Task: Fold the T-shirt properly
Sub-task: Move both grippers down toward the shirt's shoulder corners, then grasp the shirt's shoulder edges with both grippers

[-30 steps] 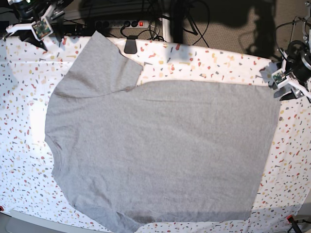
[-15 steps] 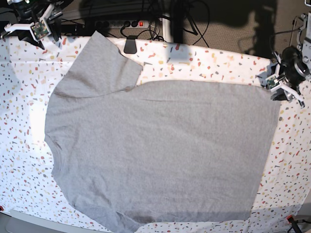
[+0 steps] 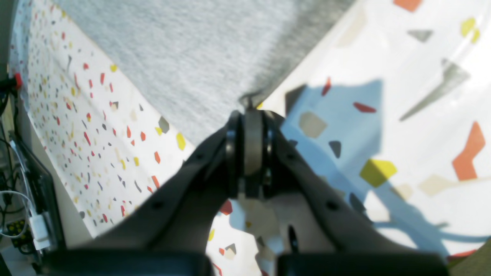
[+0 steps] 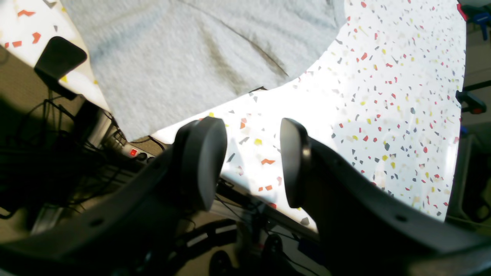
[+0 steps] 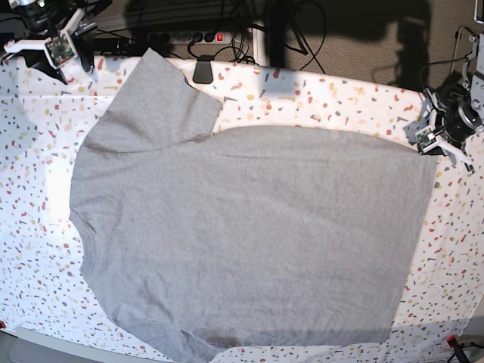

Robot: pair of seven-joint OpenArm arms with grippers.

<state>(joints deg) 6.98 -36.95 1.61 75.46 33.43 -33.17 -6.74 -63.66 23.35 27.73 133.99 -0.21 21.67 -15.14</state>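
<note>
- Since a second ago, the left pincer point(image 3: 247, 115), at the base view's right edge, has drawn in toward the T-shirt's point(image 5: 249, 234) hem corner and nearly closed above it; its wrist view shows grey cloth beyond the empty tips. My read: the first fold can start from this corner.
- At the base view's far left, the right pincer point(image 4: 253, 161) has barely shifted. It hangs over the tabletop's point(image 5: 30, 227) back corner with its jaws well apart and nothing between them, near the upper sleeve but not touching it.
- Across the middle, the T-shirt lies flat, plain side up, collar end to the left and hem to the right. The upper sleeve tip reaches the tabletop's back edge; the lower sleeve runs off the bottom of the picture.
- Bare speckled tabletop shows left of the collar, along the back edge and in a narrow strip right of the hem, so room for pulling outward there looks tight.
</note>
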